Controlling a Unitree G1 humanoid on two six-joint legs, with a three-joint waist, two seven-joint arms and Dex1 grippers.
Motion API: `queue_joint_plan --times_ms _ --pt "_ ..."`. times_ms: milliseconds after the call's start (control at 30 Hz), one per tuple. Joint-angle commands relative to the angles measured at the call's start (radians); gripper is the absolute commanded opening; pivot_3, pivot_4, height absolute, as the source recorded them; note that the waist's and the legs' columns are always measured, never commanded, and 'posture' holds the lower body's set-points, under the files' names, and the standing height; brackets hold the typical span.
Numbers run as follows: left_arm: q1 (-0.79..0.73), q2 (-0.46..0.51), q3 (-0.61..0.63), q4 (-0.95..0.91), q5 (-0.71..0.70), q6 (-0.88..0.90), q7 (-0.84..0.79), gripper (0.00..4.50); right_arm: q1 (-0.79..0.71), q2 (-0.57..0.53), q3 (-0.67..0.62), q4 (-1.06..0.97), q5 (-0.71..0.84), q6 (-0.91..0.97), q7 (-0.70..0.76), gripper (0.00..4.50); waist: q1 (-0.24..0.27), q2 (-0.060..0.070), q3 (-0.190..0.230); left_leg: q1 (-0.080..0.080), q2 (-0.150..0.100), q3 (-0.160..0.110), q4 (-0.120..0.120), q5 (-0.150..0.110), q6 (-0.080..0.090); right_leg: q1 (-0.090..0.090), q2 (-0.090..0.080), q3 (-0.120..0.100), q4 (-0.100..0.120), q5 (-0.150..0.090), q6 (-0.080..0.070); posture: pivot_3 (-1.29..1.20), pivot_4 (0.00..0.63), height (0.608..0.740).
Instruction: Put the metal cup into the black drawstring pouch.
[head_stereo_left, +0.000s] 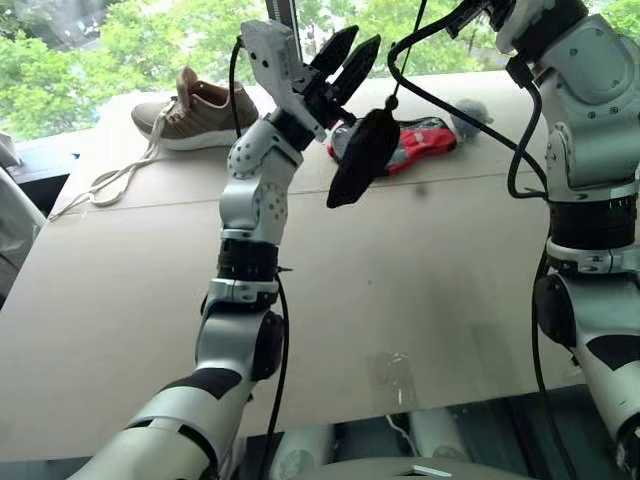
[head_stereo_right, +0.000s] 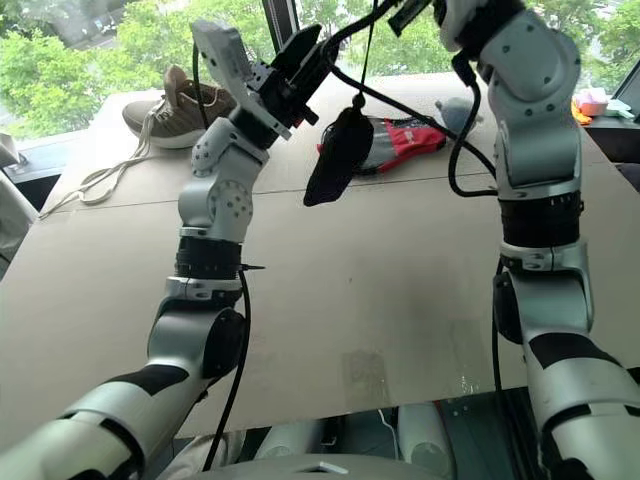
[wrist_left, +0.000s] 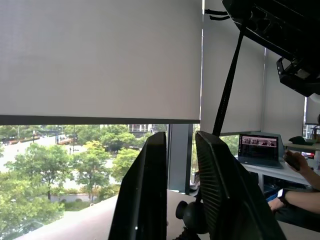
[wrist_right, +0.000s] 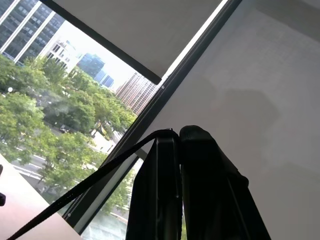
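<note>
Right arm rises nearest the head camera. The left gripper (head_stereo_left: 354, 46) is lifted above the table (head_stereo_left: 400, 300), with both black fingers (wrist_left: 145, 200) standing part open. Nothing lies between the fingers. They sit just beside the top of the black drawstring pouch (head_stereo_left: 362, 155) and do not grip it.

The pouch hangs free in the air, well above the table. It is carried only by its cord (wrist_left: 231, 80), which runs taut from the toggle (wrist_left: 189, 216) up to the right gripper (wrist_right: 177, 132). The right gripper is raised high with its fingers pressed together and the cord pinched between them.

**Position of the metal cup.** Whether it sits in the pouch cannot be told from outside the fabric. The pouch hangs full-bodied and plumb, as if weighted. From this the cup is judged to be already inside.

**Step in hand.** This is judged to be the closing stage: the loaded pouch hangs by its drawstring, so the load pulls the mouth tight.

**Next move.**
1. Keep the right gripper's pinch firm, because the whole load depends on it.
2. Lower the pouch gently to a bare part of the table, clear of the shoe (head_stereo_left: 195, 115) and the red-and-grey case (head_stereo_left: 425, 140) at the far edge.
3. Keep the left gripper near the pouch to steady any swing. A swinging load may slip the cord or tip the cup out if the mouth is not fully drawn.
</note>
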Motion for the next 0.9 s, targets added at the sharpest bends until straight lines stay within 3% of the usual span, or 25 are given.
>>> queue_joint_plan --times_ms 33,233,467,700,900 --pt "-0.018 0.012 -0.011 -0.069 -0.024 0.001 -0.039 2.56 -0.003 0.021 0.007 -0.074 0.02 0.016 0.003 0.0 0.0 0.0 0.0 0.0 0.0 0.0 0.0 0.0 0.0 0.0 0.0 0.0 0.0 0.0 0.0 0.0 0.15 0.74" --pt "0.034 -0.002 -0.078 -0.122 -0.04 0.041 -0.125 2.56 0.005 0.041 0.022 -0.104 0.026 0.047 0.005 0.0 0.001 0.0 0.0 0.0 -0.001 0.0 0.0 0.0 0.0 0.0 0.0 0.0 0.0 0.0 0.0 0.0 0.15 0.74" --pt "0.054 -0.003 -0.158 -0.057 0.062 -0.017 -0.15 2.56 0.007 0.047 0.024 -0.119 0.025 0.065 0.01 0.0 0.0 0.0 0.0 0.0 -0.001 0.0 0.0 0.0 0.0 0.0 0.0 0.0 0.0 0.0 0.0 0.0 0.15 0.74" --pt "0.028 -0.016 -0.135 0.044 0.104 -0.069 -0.112 2.56 0.008 0.054 0.027 -0.138 0.029 0.079 0.016 0.0 0.0 0.0 0.0 0.001 0.0 0.0 0.0 0.0 0.0 0.0 0.001 0.0 0.001 0.0 0.0 0.0 0.15 0.74" --pt "0.05 -0.015 -0.128 -0.002 0.071 -0.067 -0.139 2.56 0.01 0.059 0.03 -0.144 0.028 0.087 0.018 0.0 0.0 0.0 0.0 0.0 -0.001 0.0 0.0 0.0 0.0 0.0 0.0 0.0 0.0 0.0 0.0 0.0 0.15 0.74"
